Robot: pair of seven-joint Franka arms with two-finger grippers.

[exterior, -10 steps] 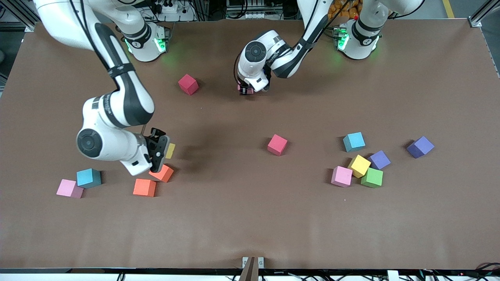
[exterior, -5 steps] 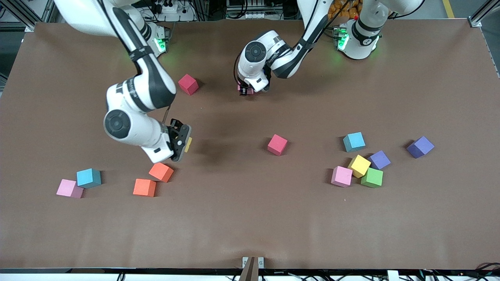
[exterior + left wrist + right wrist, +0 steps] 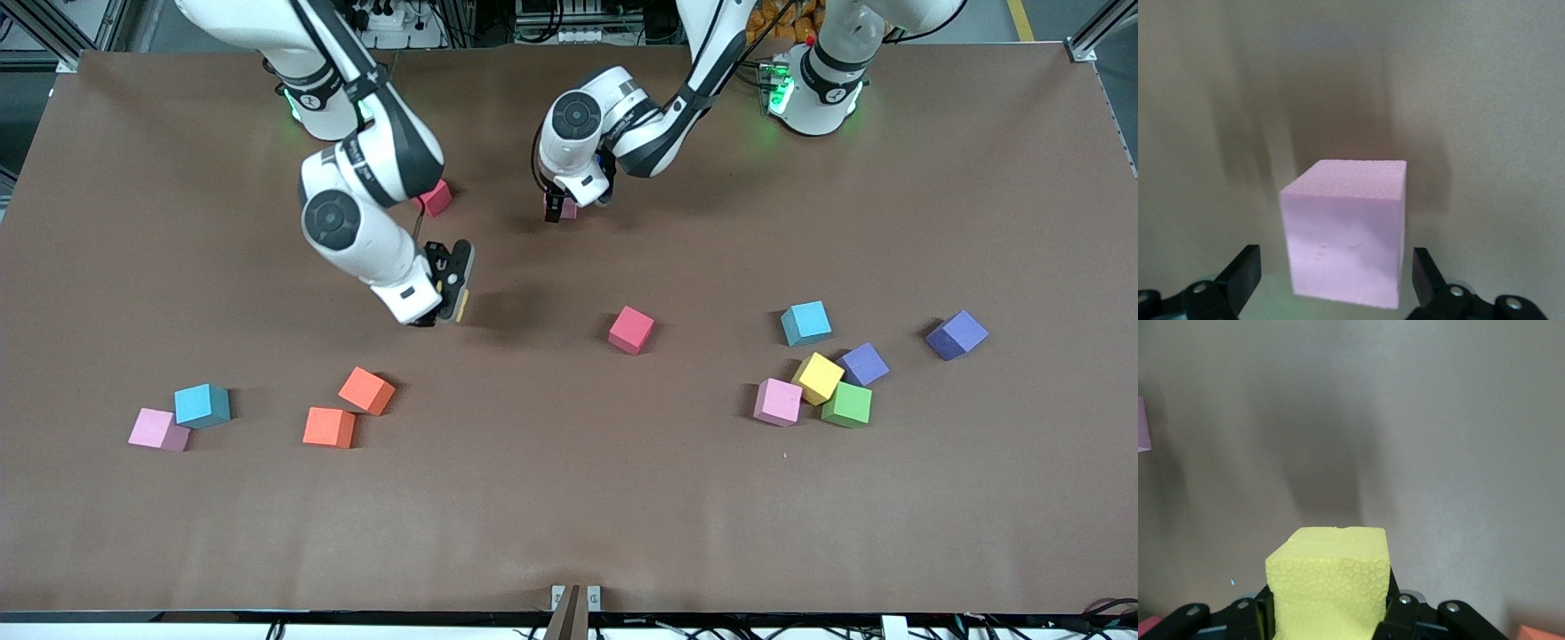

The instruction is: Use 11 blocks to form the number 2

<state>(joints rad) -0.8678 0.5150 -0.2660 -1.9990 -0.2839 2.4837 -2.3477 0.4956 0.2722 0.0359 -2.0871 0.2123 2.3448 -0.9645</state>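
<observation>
The left gripper stands with fingers apart around a pink cube resting on the table. The right gripper, clamped on a yellow cube, hangs over bare table; 12 other cubes lie scattered.

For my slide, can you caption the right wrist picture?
Right tool shut on a yellow block, up over the brown table.

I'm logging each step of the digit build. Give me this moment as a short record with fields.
left pincer: open, fingers apart on either side of a pink cube resting on the table
right pincer: shut on a yellow cube, in the air over bare table
digit 2: no cubes joined yet
loose cubes: scattered toward both ends
</observation>
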